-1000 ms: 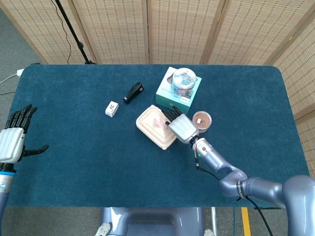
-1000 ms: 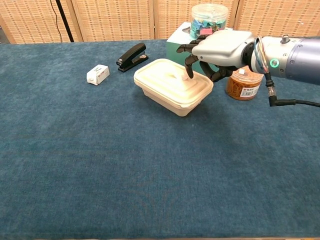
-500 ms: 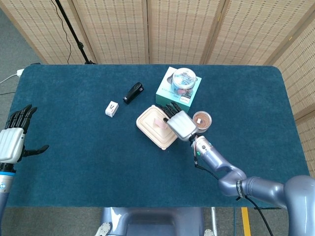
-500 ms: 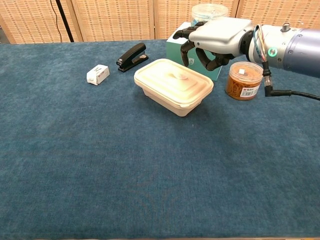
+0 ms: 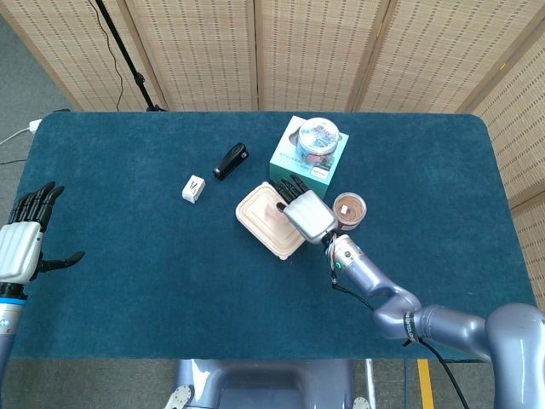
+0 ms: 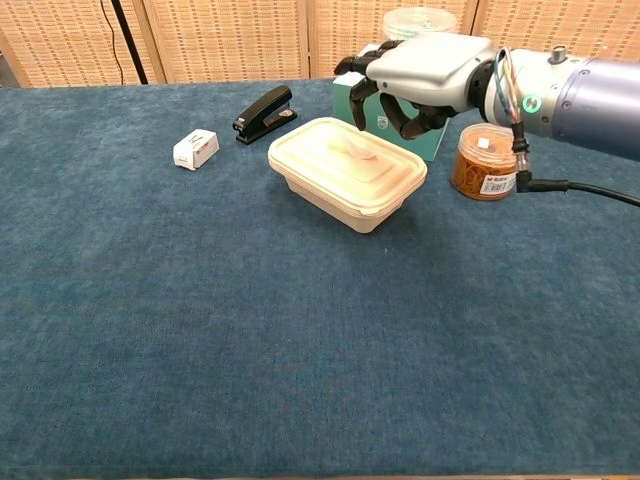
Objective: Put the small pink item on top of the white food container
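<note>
The white food container point(image 6: 345, 175) stands mid-table, also seen in the head view point(image 5: 266, 223). A small pink item point(image 6: 360, 153) lies flat on its lid, free of any hand. My right hand point(image 6: 415, 75) hovers just above and behind the container's far edge, fingers loosely bent downward, apart, holding nothing. In the head view this right hand point(image 5: 300, 209) overlaps the container's right half. My left hand point(image 5: 21, 243) stays far off at the table's left edge, fingers spread and empty.
A black stapler point(image 6: 264, 108) and a small white box point(image 6: 195, 148) lie left of the container. A teal box point(image 5: 308, 164) with a clear jar point(image 5: 318, 139) on it stands behind the container. An orange-filled jar point(image 6: 486, 160) stands to its right.
My right hand let go of the pink item, which stays on the lid, then rose and drifted slightly left above the container. The left hand has not moved.
</note>
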Robot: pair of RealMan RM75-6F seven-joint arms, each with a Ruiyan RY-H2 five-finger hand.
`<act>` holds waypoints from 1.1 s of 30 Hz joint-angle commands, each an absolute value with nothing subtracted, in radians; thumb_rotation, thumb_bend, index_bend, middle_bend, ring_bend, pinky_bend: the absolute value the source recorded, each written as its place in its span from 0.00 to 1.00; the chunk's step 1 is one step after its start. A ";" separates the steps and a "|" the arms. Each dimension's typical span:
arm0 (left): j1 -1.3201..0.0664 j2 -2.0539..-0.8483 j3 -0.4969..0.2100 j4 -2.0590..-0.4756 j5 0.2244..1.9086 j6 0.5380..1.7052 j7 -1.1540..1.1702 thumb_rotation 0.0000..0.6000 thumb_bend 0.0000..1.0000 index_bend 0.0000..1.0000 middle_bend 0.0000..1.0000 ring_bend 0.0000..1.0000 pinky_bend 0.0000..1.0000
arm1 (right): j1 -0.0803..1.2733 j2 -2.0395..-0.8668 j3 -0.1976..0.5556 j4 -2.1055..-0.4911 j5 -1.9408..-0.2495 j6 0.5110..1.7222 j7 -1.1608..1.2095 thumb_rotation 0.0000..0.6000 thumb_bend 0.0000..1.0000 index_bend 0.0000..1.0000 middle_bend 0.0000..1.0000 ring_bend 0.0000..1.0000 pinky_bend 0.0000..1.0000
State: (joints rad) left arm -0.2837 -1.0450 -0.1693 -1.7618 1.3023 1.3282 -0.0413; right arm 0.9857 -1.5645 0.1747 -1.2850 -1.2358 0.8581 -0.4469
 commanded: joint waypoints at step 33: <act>-0.278 -1.041 -0.173 -1.755 1.305 1.328 -0.062 1.00 0.00 0.00 0.00 0.00 0.00 | 0.993 -1.627 0.167 -1.215 -1.217 0.829 -0.464 1.00 1.00 0.39 0.00 0.00 0.00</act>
